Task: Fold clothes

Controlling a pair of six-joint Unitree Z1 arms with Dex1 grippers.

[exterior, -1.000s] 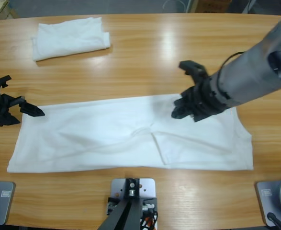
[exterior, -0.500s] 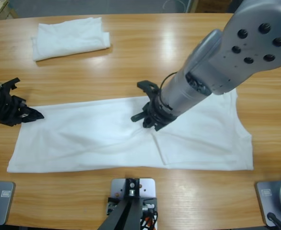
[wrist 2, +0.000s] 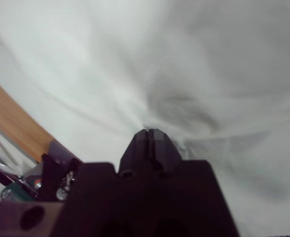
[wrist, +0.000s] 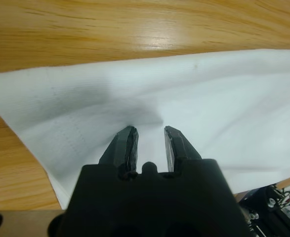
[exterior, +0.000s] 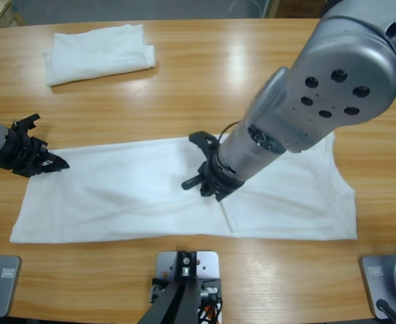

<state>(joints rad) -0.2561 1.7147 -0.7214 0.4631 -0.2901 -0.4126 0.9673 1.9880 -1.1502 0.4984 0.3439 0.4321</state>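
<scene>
Long wooden table (exterior: 204, 74)

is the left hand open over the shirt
Yes, the left hand shows a clear gap between its two tips above the white shirt.

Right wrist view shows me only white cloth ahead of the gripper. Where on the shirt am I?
Observer: The right gripper is near the middle of the spread T-shirt, beside a crease.
Operator: Where is the other arm?
Observer: The left gripper is over the shirt's corner at the high view's left, on the far edge, with its jaws open.
Operator: Anything else out there?
Observer: A folded white garment lies apart from the shirt, near the far left end of the table.
</scene>
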